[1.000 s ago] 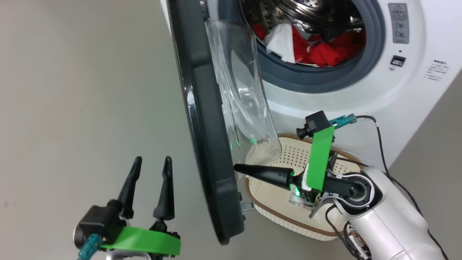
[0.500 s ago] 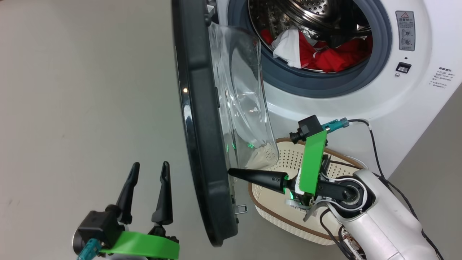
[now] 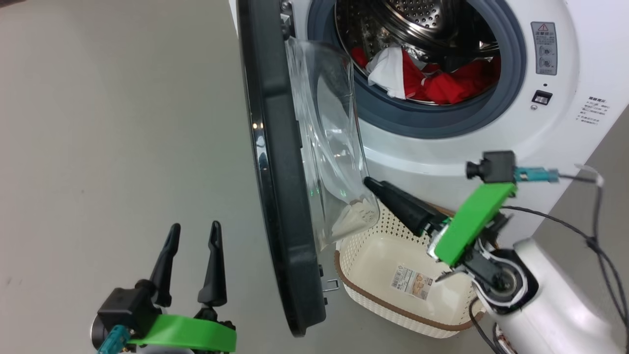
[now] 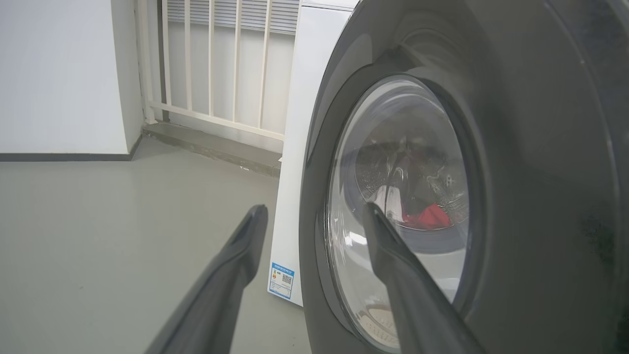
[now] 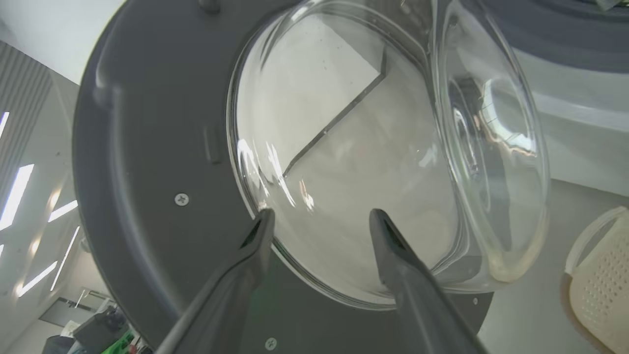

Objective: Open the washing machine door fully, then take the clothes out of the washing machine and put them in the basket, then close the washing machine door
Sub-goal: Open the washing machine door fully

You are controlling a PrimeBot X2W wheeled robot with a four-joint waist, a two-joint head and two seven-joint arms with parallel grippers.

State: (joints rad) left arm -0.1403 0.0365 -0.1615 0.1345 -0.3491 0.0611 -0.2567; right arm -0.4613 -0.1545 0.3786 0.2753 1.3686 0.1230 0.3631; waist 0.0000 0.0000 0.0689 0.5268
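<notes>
The left hand, spread wide, faces the washing machine door; clothes show through.

The head view is bright and evenly lit by diffuse light, with only faint shadows on the grey floor. Mid-frame, a small white glint sits on the glossy rim of the washing machine door. At the right edge, a cable is smeared by motion blur. The left wrist view is dimmer, and the door's rim on its right side is soft and out of focus. In the right wrist view, ceiling light strips glare at the left edge and highlights streak the glass bowl.
</notes>
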